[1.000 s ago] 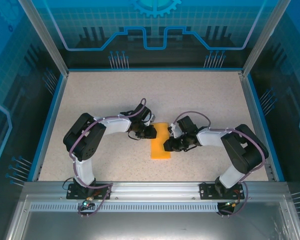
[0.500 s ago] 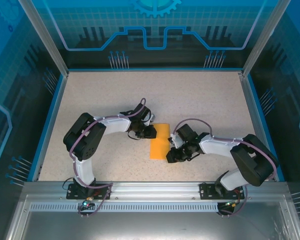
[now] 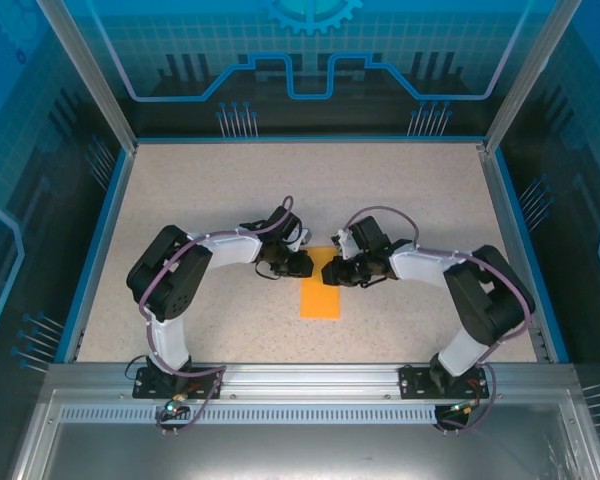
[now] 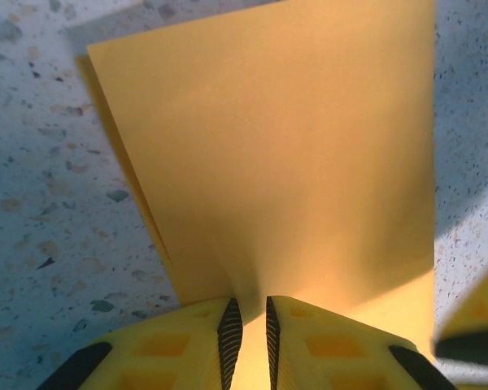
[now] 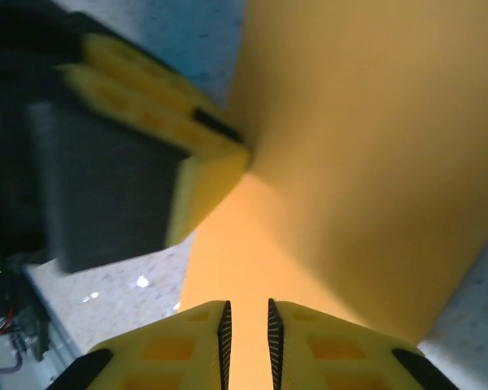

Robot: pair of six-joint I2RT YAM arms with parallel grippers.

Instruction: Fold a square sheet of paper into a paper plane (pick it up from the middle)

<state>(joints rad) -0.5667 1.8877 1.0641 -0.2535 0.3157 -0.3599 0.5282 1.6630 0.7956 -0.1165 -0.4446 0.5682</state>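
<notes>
From above, the paper (image 3: 320,298) lies on the speckled counter (image 3: 230,190) between the two arms. It is already doubled into a narrow upright strip. The left tool (image 3: 298,264) sits at the strip's far left corner, where it was a second ago. The right tool (image 3: 337,272) has moved: it was by the near right edge, and now it stands at the far end, close to the left tool. The strip also looks flatter and tidier than it did. I'd guess that run along the edge was to set the crease, so the first fold seems about finished.

Looking down the left arm, the left tool (image 4: 248,313) has its jaws drawn almost together on the paper (image 4: 293,162), whose loose edges run up the left side over the counter (image 4: 32,203). I can't tell whether it pinches the paper or only presses on it.

From the right arm, the right tool (image 5: 247,313) is likewise nearly closed, its tips over the paper (image 5: 374,162). The left tool (image 5: 224,134) touches the paper's edge just ahead.
</notes>
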